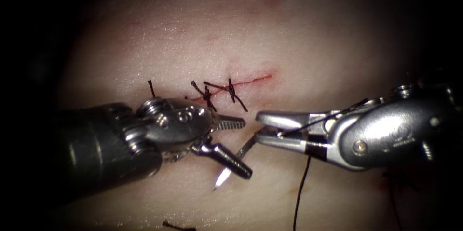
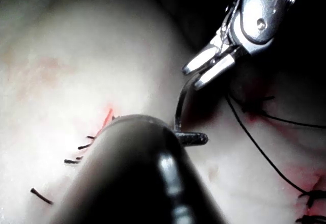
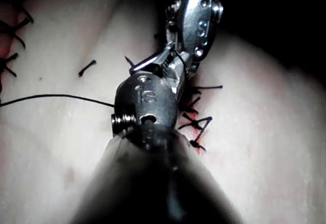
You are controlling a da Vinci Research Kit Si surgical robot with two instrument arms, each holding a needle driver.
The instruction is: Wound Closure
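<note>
Below the stitched red cut [image 1: 231, 88] in the pale tissue [image 1: 313, 43], my right tool [image 1: 263, 126] grips the curved steel needle's [image 1: 231, 163] rear end, needle outside the tissue; my left tool [image 1: 238, 146] gapes, holding nothing; black thread [image 1: 301, 190] hangs beneath.

Two finished stitches [image 1: 219, 93], dark and crossed, with knotted tails fanning outward, seen also close beside the tool [image 3: 196, 124]. Just left of them, a short cut end of thread [image 1: 151, 88], standing free. Well apart, near the lower edge of the endoscope view, a loose thread scrap [image 1: 177, 225]. Thin streak of red fluid [image 1: 263, 75] tracing the right end of the cut [image 1: 241, 84]. Farther off, a second group of dark stitches [image 3: 10, 30].
</note>
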